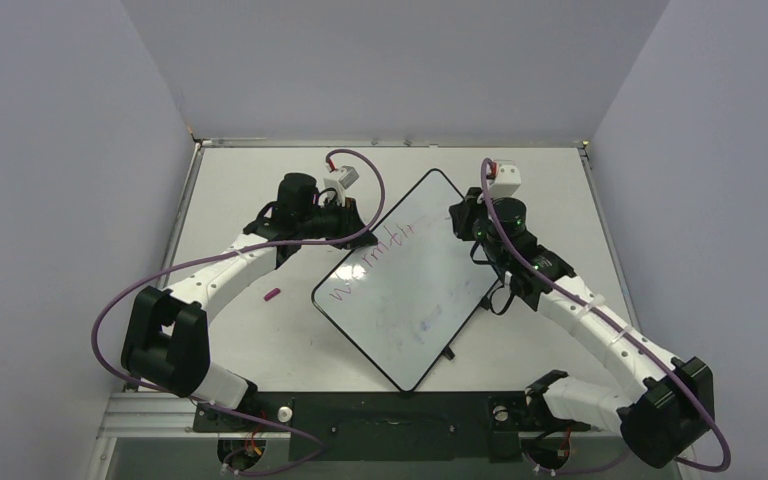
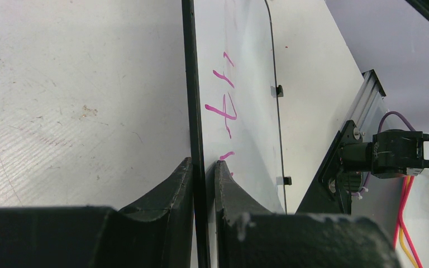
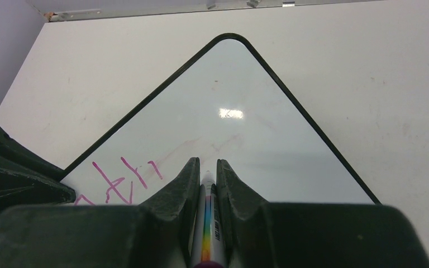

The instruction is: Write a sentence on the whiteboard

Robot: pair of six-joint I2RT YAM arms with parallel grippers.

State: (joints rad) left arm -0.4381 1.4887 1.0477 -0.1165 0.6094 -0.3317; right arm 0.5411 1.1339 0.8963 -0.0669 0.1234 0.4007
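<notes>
1. While reaching in from the far left, pinching the thin black rim of the whiteboard [image 1: 400, 300] with the left claw [image 2: 204, 164], jaws drawn narrow on either side of that edge.
2. Holding the board tilted and slantwise over the worktop [image 1: 250, 340], about midway between the two arms, with one corner pointing far and the opposite one near.
3. Gripping a marker [image 3: 208, 223] in the right claw [image 3: 204, 166], jaws closed tight on the barrel and the tip pointing out between the fingertips toward the far corner.
4. Hanging over the far right part of the board, just right of the last pink strokes; not being able to tell from these views whether the tip is touching the surface.
5. Showing only the start of the sentence [image 1: 375, 262]: one pink line along the far left side, reading roughly "Warmth" and trailing into a thin stroke.
6. Carrying no fresh pink writing across the middle and near part of the board, only faint purple smudges [image 1: 430, 322].
7. Leaving a small pink cap [image 1: 272, 294], probably the marker's, lying on the worktop left of the board and well apart from both claws.
8. Judging the task as barely begun: one word down and the rest waiting. Probably calling next for the right claw to start a fresh line nearer, with the left bracing the rim.
</notes>
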